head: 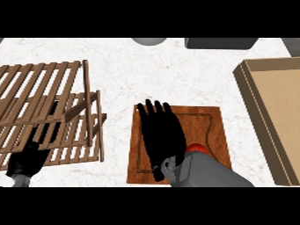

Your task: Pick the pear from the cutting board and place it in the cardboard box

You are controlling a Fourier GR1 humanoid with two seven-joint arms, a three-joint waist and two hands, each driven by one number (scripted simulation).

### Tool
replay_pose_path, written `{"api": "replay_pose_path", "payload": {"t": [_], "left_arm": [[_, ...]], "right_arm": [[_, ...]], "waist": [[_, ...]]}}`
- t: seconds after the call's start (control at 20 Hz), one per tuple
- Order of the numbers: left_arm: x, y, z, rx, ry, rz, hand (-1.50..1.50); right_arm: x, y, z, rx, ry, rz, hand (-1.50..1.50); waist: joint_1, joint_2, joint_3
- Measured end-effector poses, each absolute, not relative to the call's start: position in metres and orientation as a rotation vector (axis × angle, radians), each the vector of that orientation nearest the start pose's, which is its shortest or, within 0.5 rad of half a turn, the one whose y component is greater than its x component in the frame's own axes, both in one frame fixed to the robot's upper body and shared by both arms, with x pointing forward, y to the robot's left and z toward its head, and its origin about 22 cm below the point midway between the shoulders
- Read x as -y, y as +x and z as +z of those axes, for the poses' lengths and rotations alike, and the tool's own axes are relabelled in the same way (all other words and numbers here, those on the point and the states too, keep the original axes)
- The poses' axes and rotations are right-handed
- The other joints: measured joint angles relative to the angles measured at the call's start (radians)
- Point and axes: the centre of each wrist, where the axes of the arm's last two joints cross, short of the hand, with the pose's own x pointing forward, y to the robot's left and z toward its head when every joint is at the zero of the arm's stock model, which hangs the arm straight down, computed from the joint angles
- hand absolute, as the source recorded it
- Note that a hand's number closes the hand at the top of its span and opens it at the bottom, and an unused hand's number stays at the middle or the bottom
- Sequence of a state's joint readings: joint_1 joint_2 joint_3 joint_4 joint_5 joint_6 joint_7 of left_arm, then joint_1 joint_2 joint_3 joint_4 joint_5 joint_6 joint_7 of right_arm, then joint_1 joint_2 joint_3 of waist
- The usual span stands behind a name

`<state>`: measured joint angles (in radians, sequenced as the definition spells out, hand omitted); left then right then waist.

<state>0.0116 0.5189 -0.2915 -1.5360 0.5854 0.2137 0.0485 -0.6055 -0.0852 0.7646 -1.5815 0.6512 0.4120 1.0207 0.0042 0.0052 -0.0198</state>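
A brown wooden cutting board (207, 127) lies on the counter at centre. My right hand (160, 132) is stretched flat over the board's left half, open, its straight fingers pointing away from me. Just right of its wrist a small red rounded piece of the pear (196, 147) shows on the board, mostly hidden by my grey forearm. The hand is beside the pear, not curled round it. The open cardboard box (262, 110) stands at the right edge, apart from the board. My left hand (29, 160) rests at the lower left by the rack, open.
A slatted wooden rack (42, 110) fills the left side of the white marble counter, its right edge close to the board. A grey bowl (149, 41) and a dark grey object (220, 42) sit at the far edge. Bare counter lies between board and box.
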Motion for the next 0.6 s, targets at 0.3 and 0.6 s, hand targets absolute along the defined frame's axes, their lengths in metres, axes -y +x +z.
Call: {"api": "replay_pose_path", "payload": {"t": [0.3,0.6], "left_arm": [[-0.290,0.231,0.008,1.337,-0.024,0.020,0.00],[-0.290,0.229,0.009,1.325,-0.013,0.019,0.00]], "right_arm": [[0.015,0.247,0.103,1.046,-0.751,1.456,-1.50],[0.017,0.250,0.092,1.000,-0.777,1.462,-1.50]], "waist": [[-0.001,-0.001,0.002],[-0.003,0.000,0.001]]}}
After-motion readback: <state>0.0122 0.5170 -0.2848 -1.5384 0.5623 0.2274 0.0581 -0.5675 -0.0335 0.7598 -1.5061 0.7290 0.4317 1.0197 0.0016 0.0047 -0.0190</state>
